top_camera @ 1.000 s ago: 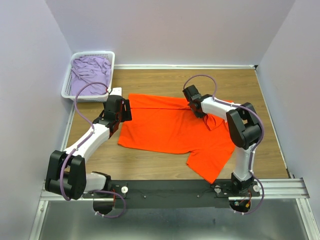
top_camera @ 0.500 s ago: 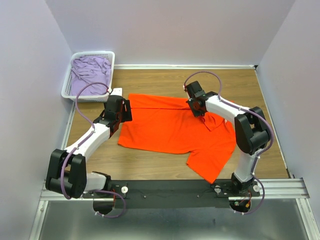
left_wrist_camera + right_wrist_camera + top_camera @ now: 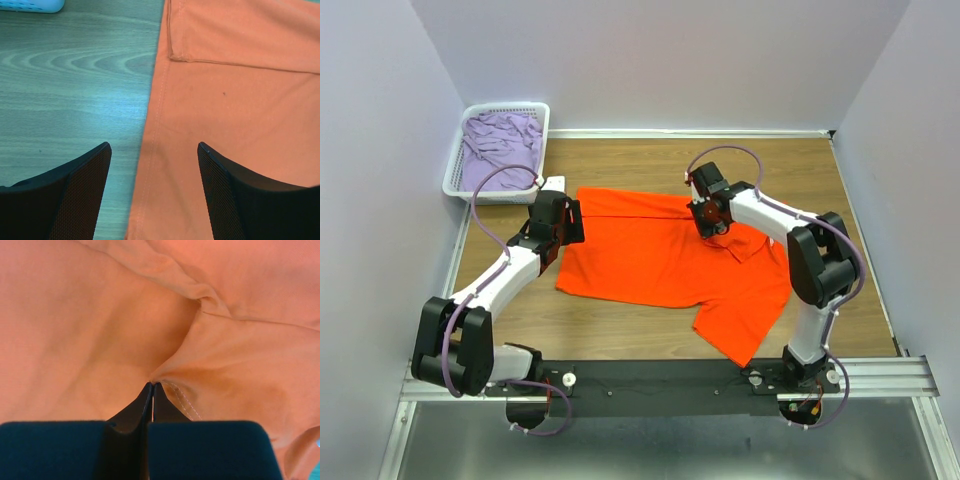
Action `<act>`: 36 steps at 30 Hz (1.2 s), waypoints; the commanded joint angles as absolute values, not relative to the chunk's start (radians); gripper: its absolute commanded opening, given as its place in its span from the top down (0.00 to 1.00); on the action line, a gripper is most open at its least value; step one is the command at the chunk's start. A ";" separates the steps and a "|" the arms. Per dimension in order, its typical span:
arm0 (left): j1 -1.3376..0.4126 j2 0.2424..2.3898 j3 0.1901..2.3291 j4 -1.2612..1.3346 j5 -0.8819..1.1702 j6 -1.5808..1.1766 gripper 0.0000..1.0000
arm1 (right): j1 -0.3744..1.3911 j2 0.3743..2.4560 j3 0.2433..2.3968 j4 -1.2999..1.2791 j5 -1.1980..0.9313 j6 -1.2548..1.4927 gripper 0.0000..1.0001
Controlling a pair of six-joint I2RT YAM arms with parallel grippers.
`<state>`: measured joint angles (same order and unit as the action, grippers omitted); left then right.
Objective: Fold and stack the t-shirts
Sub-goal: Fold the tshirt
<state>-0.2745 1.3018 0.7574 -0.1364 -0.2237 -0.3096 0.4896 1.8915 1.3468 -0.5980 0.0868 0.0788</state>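
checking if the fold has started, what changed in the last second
The right arm's elbow swung outward and its wrist turned slightly; right jaws shut, pinching a fold of the orange t-shirt. The shirt barely shifted. Left jaws, open over its left edge, and the lilac t-shirt in the basket stayed put.

Orange tee (image 3: 75,315) overruns right-wrist frame; basket (image 3: 30,5) cropped.
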 commanded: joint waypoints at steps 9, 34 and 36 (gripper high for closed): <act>-0.319 1.310 0.798 -0.106 -0.074 -0.319 0.22 | 0.456 1.787 1.325 -0.638 -0.040 0.244 0.55; -0.709 1.969 1.357 0.095 0.296 -0.518 0.28 | -0.063 1.416 0.635 -0.175 -0.387 0.696 0.59; -0.722 2.019 1.400 0.089 0.293 -0.520 0.28 | -0.063 1.437 0.627 -0.152 -0.400 0.707 0.59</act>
